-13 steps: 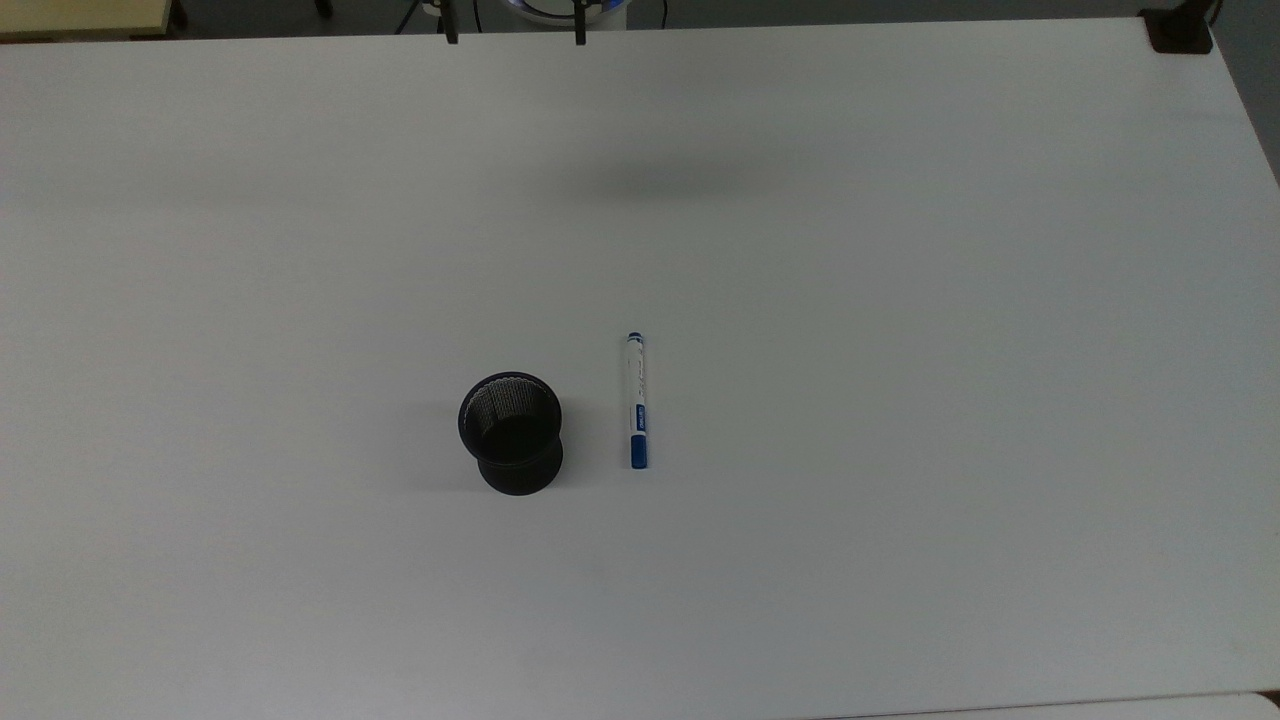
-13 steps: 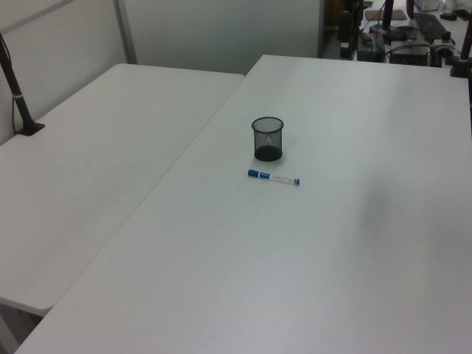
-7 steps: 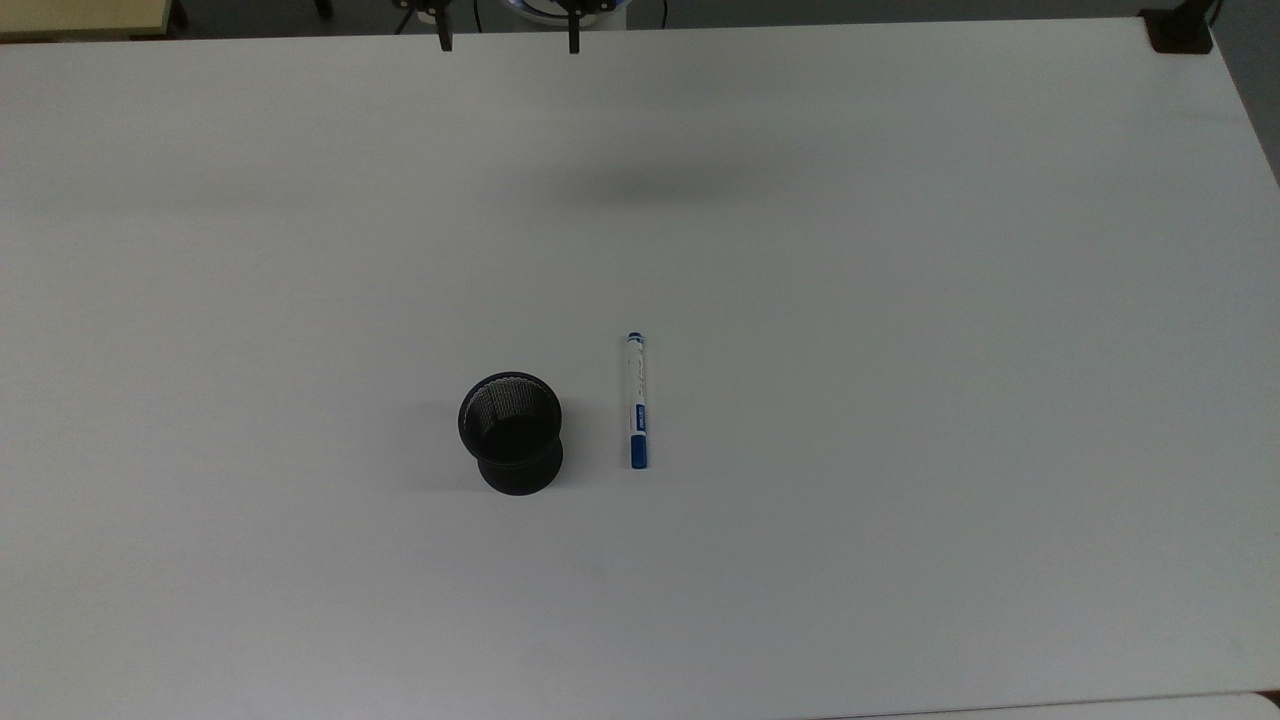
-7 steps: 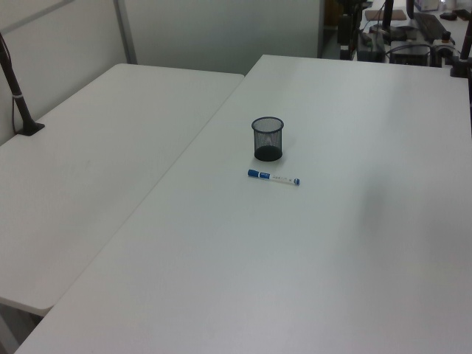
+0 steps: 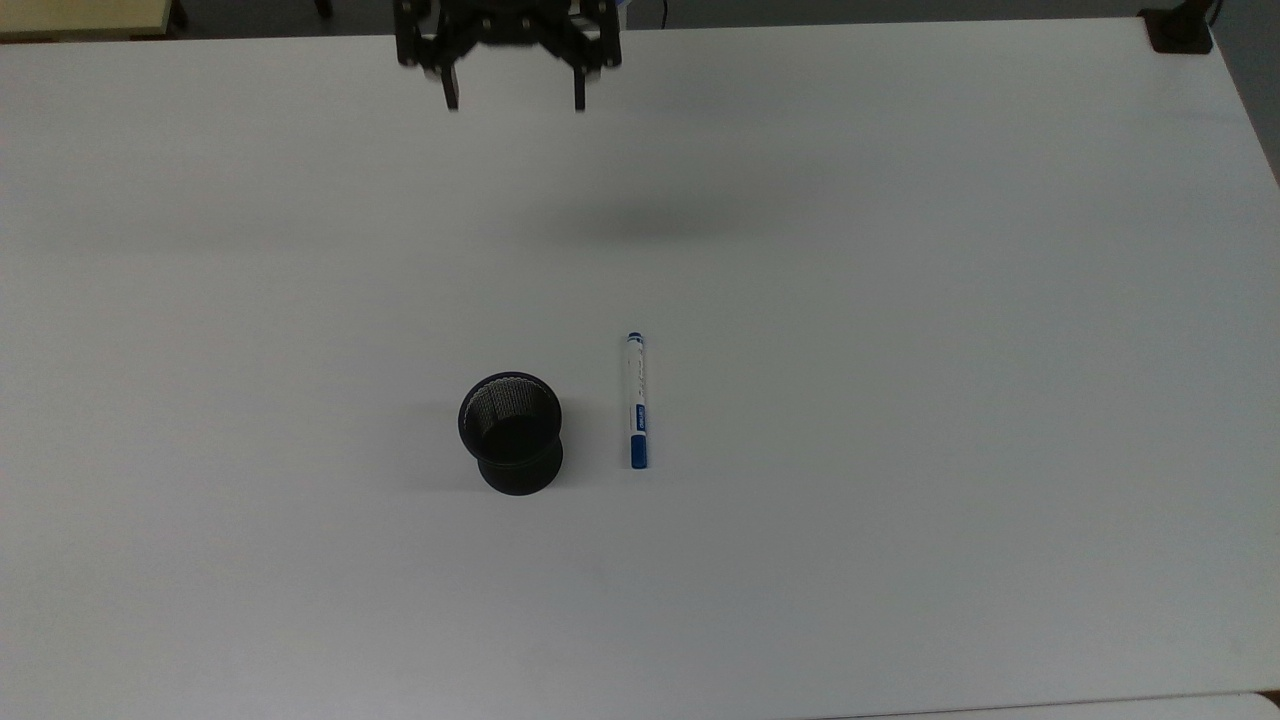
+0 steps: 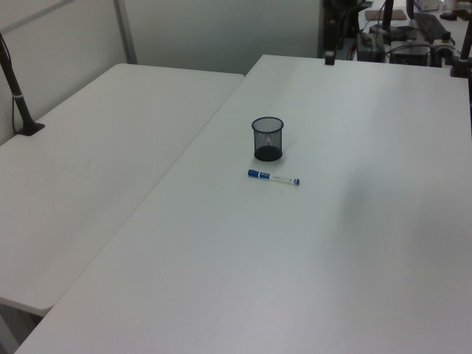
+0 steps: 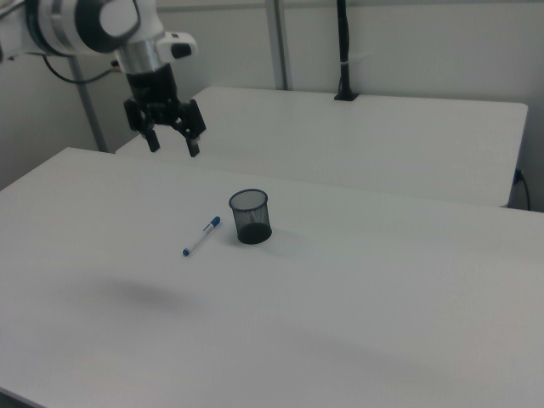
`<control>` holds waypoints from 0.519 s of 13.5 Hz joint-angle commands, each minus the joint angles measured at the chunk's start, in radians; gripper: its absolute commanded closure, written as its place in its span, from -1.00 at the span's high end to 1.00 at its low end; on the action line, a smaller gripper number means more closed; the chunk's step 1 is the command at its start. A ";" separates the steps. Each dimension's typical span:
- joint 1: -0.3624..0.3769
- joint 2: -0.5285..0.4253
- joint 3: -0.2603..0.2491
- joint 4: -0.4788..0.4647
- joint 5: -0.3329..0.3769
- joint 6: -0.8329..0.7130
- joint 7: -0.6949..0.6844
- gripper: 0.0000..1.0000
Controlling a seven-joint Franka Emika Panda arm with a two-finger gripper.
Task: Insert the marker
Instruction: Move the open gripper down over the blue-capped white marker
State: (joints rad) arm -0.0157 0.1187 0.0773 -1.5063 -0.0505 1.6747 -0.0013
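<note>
While spread empty, the tool [image 7: 174,145] high above white table [image 5: 900,300], marker [image 5: 636,400] flat.

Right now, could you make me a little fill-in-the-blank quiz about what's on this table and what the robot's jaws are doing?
1. The marker lies flat on the ____ table.
2. The marker's cap is coloured ____.
3. The black mesh cup stands ____, mouth up, beside the marker.
4. The gripper hangs in the air, jaws ____, holding nothing.

Missing words: white; blue; upright; open
</note>
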 commanded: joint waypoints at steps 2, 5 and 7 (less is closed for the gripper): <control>0.061 0.139 -0.002 -0.005 -0.015 0.204 -0.005 1.00; 0.101 0.243 -0.002 -0.003 -0.026 0.312 0.029 1.00; 0.112 0.278 -0.002 -0.005 -0.028 0.368 0.076 1.00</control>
State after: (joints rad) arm 0.0714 0.3480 0.0801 -1.5102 -0.0594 1.9648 0.0140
